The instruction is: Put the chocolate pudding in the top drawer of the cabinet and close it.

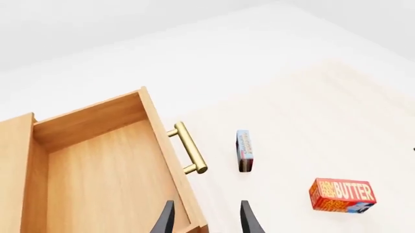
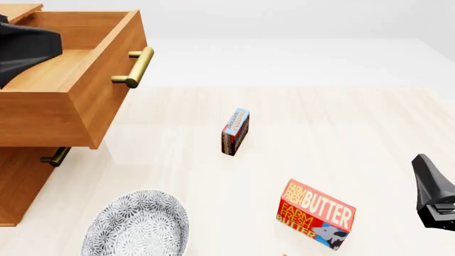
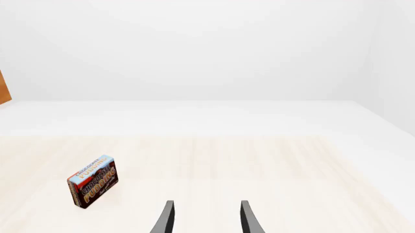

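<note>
Since the top drawer (image 2: 64, 80) stands pulled out and empty, the chocolate pudding (image 2: 235, 131) waits on edge on the counter (image 2: 341, 133); left tool (image 1: 204, 218) and right tool (image 3: 204, 218) both spread, holding nothing.

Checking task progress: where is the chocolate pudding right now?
In the front view the chocolate pudding stands on edge on the table near the centre, right of the open top drawer and beyond the butter box, untouched.

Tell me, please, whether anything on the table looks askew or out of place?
Nothing is spilled or damaged. The chocolate pudding stands on a narrow edge rather than lying flat, and the top drawer is pulled far out, empty.
</note>
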### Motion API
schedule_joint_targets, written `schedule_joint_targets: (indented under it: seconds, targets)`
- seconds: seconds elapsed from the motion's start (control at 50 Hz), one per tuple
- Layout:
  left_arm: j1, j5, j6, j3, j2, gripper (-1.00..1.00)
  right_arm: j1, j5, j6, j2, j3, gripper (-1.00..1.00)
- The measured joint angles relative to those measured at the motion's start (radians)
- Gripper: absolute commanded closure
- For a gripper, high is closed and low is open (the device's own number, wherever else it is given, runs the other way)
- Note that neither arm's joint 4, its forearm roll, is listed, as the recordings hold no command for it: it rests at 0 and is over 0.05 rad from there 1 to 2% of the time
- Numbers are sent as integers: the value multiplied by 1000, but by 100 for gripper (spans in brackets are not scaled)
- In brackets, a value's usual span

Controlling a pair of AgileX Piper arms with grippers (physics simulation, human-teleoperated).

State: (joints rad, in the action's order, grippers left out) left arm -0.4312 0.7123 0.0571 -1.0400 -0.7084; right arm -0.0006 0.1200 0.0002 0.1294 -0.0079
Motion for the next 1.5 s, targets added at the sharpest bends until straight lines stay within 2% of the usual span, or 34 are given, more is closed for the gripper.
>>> schedule_joint_targets:
  seconds: [0.2, 0.52, 0.72, 1.08, 1.5]
  targets:
    - [-12, 4, 15, 74, 116, -100, 0, 0, 0, 0, 0, -100]
    - [-47, 73, 42, 202, 337, -100, 0, 0, 0, 0, 0, -100]
    - [-93, 43, 58, 322, 440, -100, 0, 0, 0, 0, 0, -100]
    - [-195, -145, 70, 551, 528, -100, 0, 0, 0, 0, 0, -100]
    - [-305, -511, 55, 753, 392, -100, 0, 0, 0, 0, 0, -100]
